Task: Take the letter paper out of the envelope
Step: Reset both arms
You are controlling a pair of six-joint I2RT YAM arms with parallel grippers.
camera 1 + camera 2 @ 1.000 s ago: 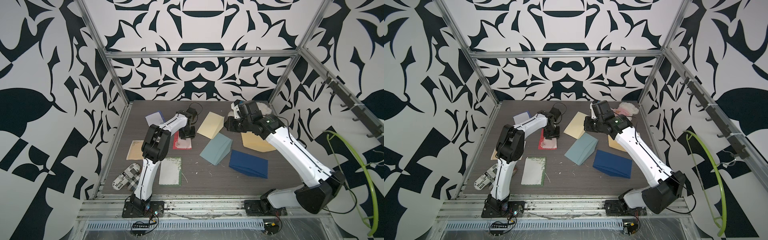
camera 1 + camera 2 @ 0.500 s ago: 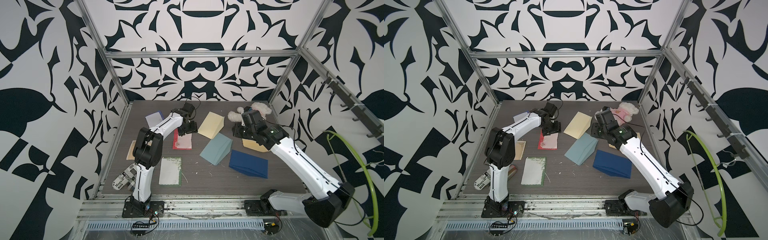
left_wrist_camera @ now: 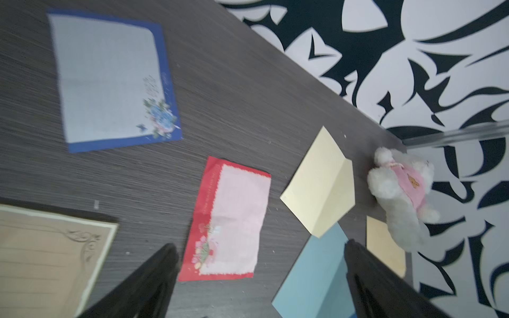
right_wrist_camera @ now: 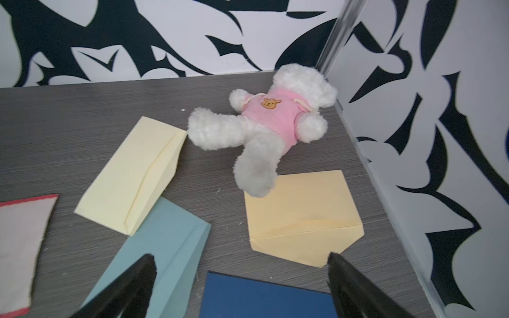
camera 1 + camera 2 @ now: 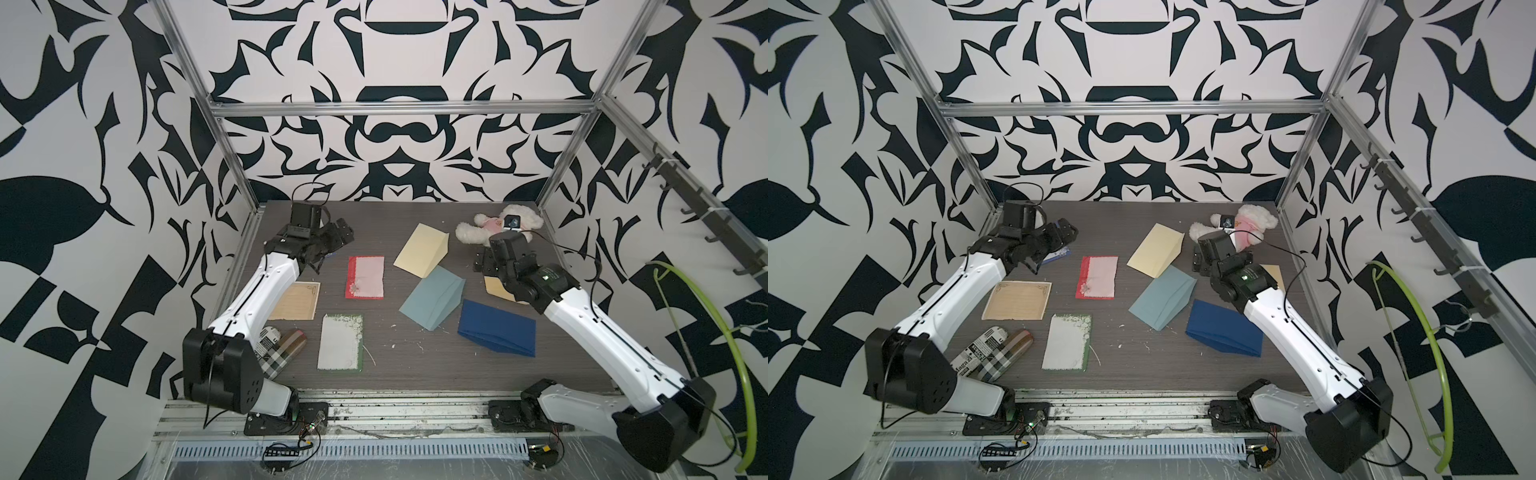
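The left claw (image 3: 257,247) is wide open and holds nothing; the red-edged letter paper (image 3: 231,220) lies flat on the bench (image 5: 415,374) near it, outside every envelope; the right claw (image 4: 241,257) is open and empty too; the orange envelope (image 4: 300,217) lies close by, its corner under a leg of the teddy bear (image 4: 270,118).

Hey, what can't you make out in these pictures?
- Blue letter: mostly hidden by the left arm in a top view, blurred in the left wrist view.
- Orange envelope: largely under the right arm in a top view.
- Tan letter: cut off by the left wrist view's edge.
- Navy envelope: contents, if any, hidden inside, all views.
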